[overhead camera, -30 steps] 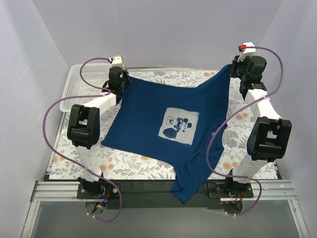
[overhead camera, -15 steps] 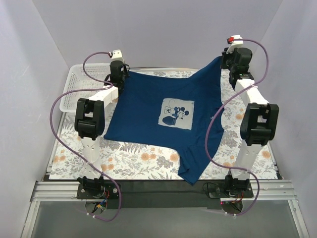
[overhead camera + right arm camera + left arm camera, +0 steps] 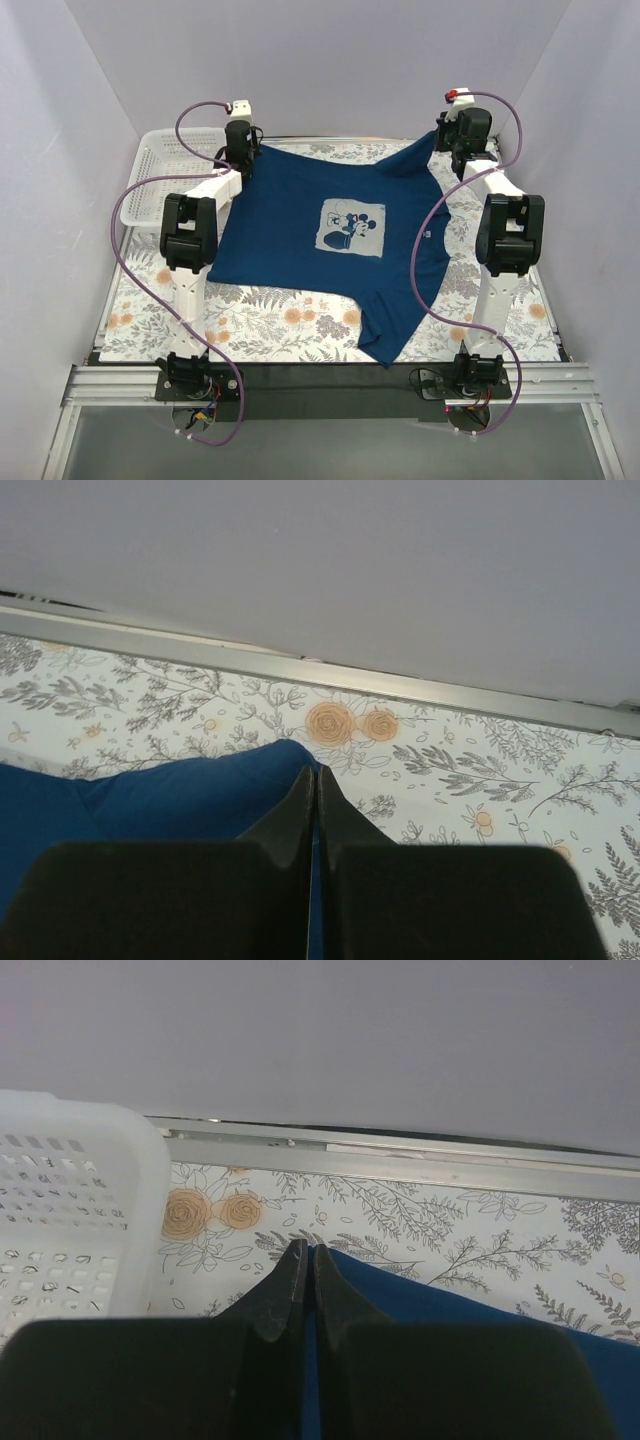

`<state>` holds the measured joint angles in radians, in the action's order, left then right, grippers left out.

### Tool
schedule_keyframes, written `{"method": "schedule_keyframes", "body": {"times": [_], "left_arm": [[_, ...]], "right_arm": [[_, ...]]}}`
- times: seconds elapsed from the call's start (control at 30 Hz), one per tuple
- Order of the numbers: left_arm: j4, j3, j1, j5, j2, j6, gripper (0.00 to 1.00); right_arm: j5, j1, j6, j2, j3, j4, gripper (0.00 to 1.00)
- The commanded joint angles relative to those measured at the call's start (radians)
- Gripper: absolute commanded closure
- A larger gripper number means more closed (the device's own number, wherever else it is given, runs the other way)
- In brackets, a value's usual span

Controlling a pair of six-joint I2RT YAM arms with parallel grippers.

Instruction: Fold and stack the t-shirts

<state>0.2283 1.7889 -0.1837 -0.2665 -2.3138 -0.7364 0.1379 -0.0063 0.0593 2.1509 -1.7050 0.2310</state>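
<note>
The t-shirt (image 3: 290, 240) lay spread on the tabletop (image 3: 260, 325), its long axis running from the far edge toward the near right. The left end effector (image 3: 305, 1252) pinched its far left corner and the right end effector (image 3: 313, 777) its far right corner, so the cloth hung near of both.

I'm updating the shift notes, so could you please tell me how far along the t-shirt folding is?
Done: nothing folded or stacked yet. In hand: left gripper and right gripper are shut on the far corners of the navy t-shirt, spread out graphic-up. Left: every fold, then stacking.
</note>
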Motion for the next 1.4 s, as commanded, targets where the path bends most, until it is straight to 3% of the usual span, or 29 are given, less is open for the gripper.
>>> {"method": "schedule_keyframes", "body": {"times": [0.0,0.23,0.63,1.0,1.37], "left_arm": [[0.002,0.017,0.01,0.019,0.016,0.031,1.0],[0.048,-0.045,0.012,0.05,0.031,0.084,1.0],[0.264,-0.287,0.012,0.147,0.145,0.186,1.0],[0.342,-0.416,0.013,0.187,0.232,0.184,1.0],[0.341,-0.447,0.012,0.153,0.237,0.21,1.0]], "right_arm": [[0.083,-0.017,0.004,-0.089,0.027,0.054,0.99],[0.331,-0.066,-0.033,-0.164,0.154,0.088,0.99],[0.535,-0.106,-0.033,-0.281,0.359,0.143,0.99],[0.589,-0.139,-0.035,-0.378,0.492,0.182,0.99],[0.632,-0.198,-0.03,-0.456,0.608,0.191,0.99]]}}
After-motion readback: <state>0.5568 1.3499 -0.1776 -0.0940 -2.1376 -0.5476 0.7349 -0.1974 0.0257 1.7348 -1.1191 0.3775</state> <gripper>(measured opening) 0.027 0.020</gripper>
